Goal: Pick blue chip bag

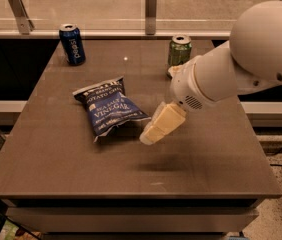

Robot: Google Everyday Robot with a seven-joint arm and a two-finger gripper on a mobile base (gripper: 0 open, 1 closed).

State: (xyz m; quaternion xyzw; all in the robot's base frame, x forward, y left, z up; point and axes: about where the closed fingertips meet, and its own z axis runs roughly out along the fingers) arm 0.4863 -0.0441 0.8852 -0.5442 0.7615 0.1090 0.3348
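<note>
The blue chip bag [107, 107] lies flat on the brown table [56, 159], left of centre, its white lettering facing up. My gripper [151, 134] hangs just above the table at the bag's right edge, close to its lower right corner. The white arm reaches in from the upper right.
A blue drink can [72, 44] stands at the table's back left. A green can [179, 50] stands at the back, just behind my arm. A glass railing with metal posts [151, 4] runs behind the table. The table's front edge is near the bottom of the view.
</note>
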